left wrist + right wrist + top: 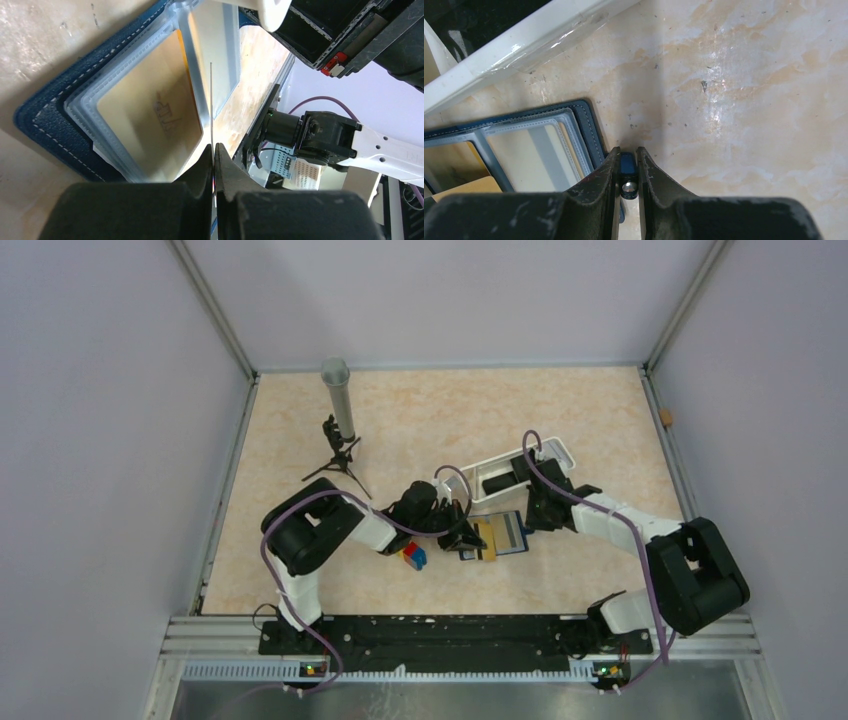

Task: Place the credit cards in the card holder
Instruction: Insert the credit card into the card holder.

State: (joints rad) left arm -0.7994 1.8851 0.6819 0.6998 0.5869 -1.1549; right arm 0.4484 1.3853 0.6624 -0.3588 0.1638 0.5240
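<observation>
The navy card holder [510, 533] lies open on the table. In the left wrist view [45, 125] its clear inner slots show a yellow-gold card [150, 115] lying in one slot. My left gripper [213, 147] is shut on a thin card [211, 100], seen edge-on, held upright over the holder's slots; its yellow-gold colour shows in the top view. In the top view the left gripper [467, 537] is at the holder's left side. My right gripper [627, 155] is shut on the holder's snap tab [626, 172] at its right edge, and it also shows in the top view [531, 519].
A white oblong tray [555, 452] stands just behind the holder, with its rim close in the right wrist view [524, 45]. Coloured toy bricks [413, 557] lie by the left arm. A small tripod with a grey cylinder [338, 400] stands at the back left.
</observation>
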